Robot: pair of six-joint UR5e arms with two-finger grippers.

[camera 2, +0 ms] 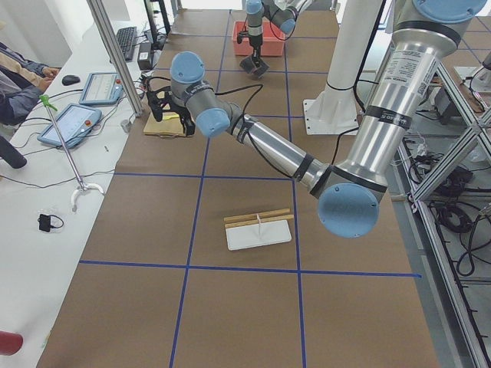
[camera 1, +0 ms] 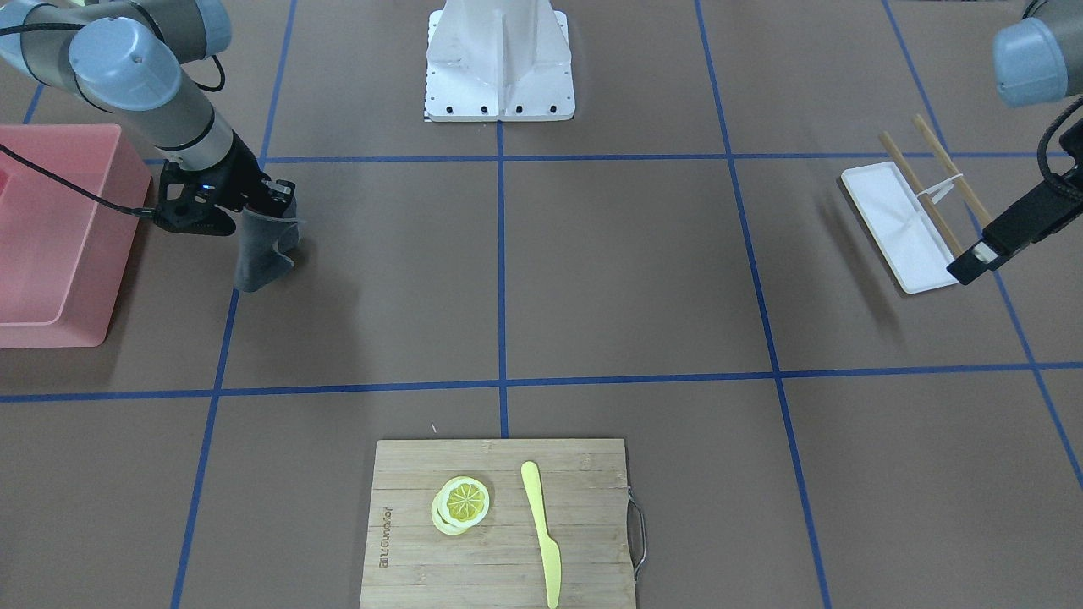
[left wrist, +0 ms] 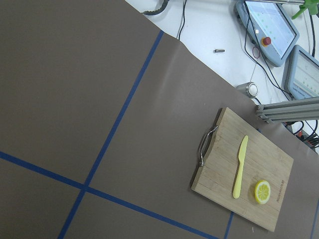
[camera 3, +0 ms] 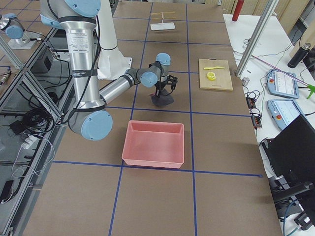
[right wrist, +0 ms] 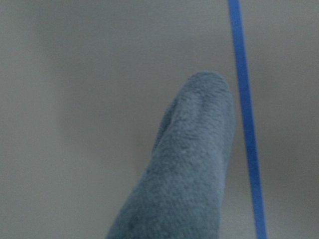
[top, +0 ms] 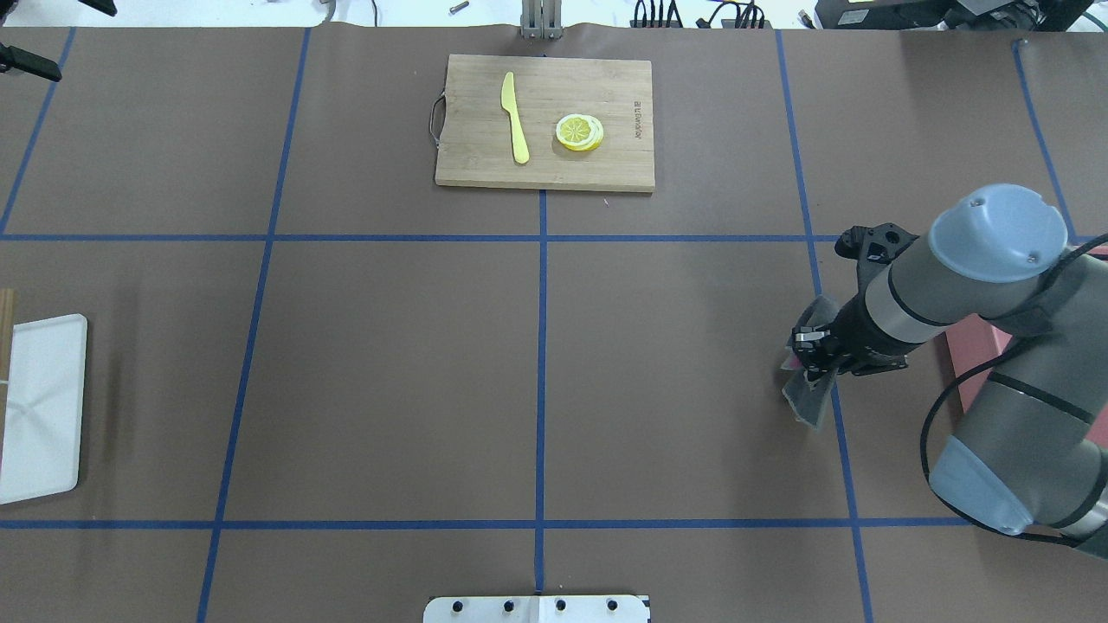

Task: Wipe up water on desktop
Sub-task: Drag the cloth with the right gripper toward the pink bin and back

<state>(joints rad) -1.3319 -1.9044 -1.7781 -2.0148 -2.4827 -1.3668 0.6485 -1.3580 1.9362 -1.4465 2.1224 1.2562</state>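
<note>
Beside the pink bin (camera 1: 51, 334), my right claw (camera 1: 275, 216) clamps a grey cloth (camera 1: 258, 262) over the desktop (camera 1: 634, 271); my left claw is open and empty.

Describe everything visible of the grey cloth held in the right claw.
The grey cloth is a fuzzy, towel-like rag, crumpled into vertical folds. The right claw pinches its top, so it hangs limp over the desktop, its lower end beside a blue tape line, apart from the pink bin. Whether its tip touches the desktop cannot be told.
</note>
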